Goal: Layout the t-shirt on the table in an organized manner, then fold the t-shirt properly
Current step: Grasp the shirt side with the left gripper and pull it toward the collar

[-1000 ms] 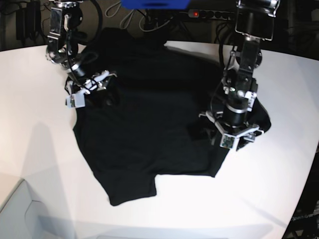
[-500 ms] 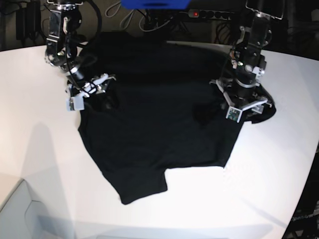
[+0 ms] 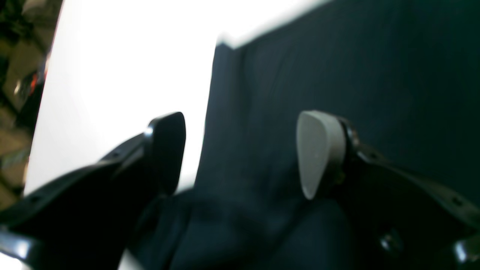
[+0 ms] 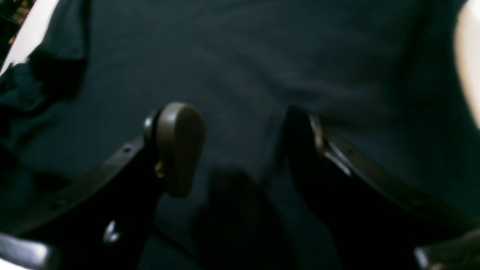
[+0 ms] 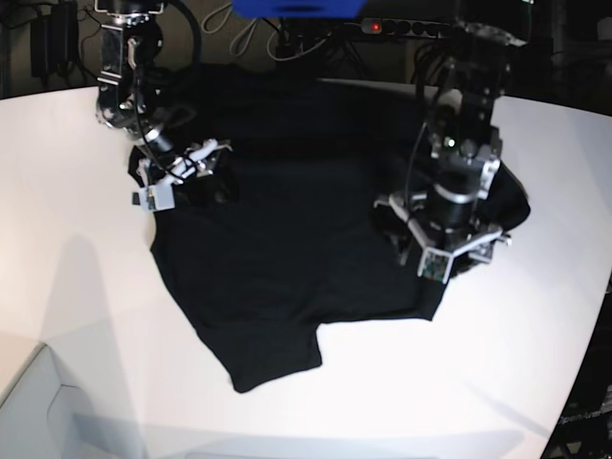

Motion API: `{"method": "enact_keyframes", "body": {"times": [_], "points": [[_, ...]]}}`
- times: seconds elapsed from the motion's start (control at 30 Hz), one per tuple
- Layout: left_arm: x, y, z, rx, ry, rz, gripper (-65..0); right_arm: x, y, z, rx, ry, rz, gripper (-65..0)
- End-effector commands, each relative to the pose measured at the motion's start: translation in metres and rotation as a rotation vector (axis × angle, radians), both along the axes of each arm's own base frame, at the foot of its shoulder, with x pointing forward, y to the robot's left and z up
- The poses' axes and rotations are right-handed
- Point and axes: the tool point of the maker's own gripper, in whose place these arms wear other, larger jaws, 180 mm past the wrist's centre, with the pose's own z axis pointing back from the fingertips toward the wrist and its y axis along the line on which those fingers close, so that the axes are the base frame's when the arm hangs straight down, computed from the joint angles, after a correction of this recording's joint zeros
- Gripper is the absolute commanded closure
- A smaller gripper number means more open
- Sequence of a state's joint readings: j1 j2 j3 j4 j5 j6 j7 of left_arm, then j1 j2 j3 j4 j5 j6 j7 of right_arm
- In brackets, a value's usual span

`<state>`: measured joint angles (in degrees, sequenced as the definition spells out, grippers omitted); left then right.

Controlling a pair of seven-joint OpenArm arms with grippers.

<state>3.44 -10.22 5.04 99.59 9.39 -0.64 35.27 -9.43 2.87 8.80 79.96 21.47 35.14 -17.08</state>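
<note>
The black t-shirt (image 5: 287, 239) lies spread on the white table (image 5: 57, 239), with one corner pointing toward the front edge. No print or label shows. My left gripper (image 5: 449, 260) is over the shirt's right side. In the left wrist view its jaws (image 3: 240, 150) stand wide apart with shirt cloth (image 3: 337, 56) under and between them, beside bare table (image 3: 131, 56). My right gripper (image 5: 170, 186) is at the shirt's back left edge. In the right wrist view it (image 4: 240, 146) is open well above the dark cloth (image 4: 240, 56).
A power strip with a red light (image 5: 382, 27), cables and a blue object (image 5: 296, 8) lie behind the table. A pale box corner (image 5: 29, 402) sits at the front left. The table's curved edge (image 5: 588, 363) runs down the right.
The shirt slid toward the back right as my left arm swung back. The left gripper has since come forward again over the shirt's right side. The right gripper shifted only slightly.
</note>
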Motion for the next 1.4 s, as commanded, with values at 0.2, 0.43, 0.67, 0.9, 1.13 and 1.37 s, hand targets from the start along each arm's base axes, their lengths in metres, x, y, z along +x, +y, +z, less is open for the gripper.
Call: {"method": "enact_keyframes", "body": {"times": [0.2,0.43,0.67,0.9,1.13,1.37], "points": [[0.037,-0.034,-0.019,-0.107,0.049,0.039,-44.8,0.007,0.001,0.014,0.019,-0.053,0.004,-37.7],[0.041,-0.041,-0.034,-0.328,0.113,0.096,-44.8,0.008,-0.001,0.014,0.016,-0.054,-0.001,-37.7],[0.038,-0.004,-0.049,-0.545,0.151,0.248,-44.8,0.007,0.0,0.014,0.016,-0.054,0.002,-37.7],[0.039,-0.004,-0.068,-0.555,0.205,0.262,-44.8,0.011,0.001,0.016,0.014,-0.059,0.006,-37.7],[0.043,-0.019,-0.071,-0.557,0.224,0.232,-44.8,0.011,0.001,0.016,0.014,-0.059,0.006,-37.7],[0.038,-0.082,-0.065,-0.603,0.268,0.071,-44.8,0.011,0.001,0.016,0.014,-0.059,0.006,-37.7]]}}
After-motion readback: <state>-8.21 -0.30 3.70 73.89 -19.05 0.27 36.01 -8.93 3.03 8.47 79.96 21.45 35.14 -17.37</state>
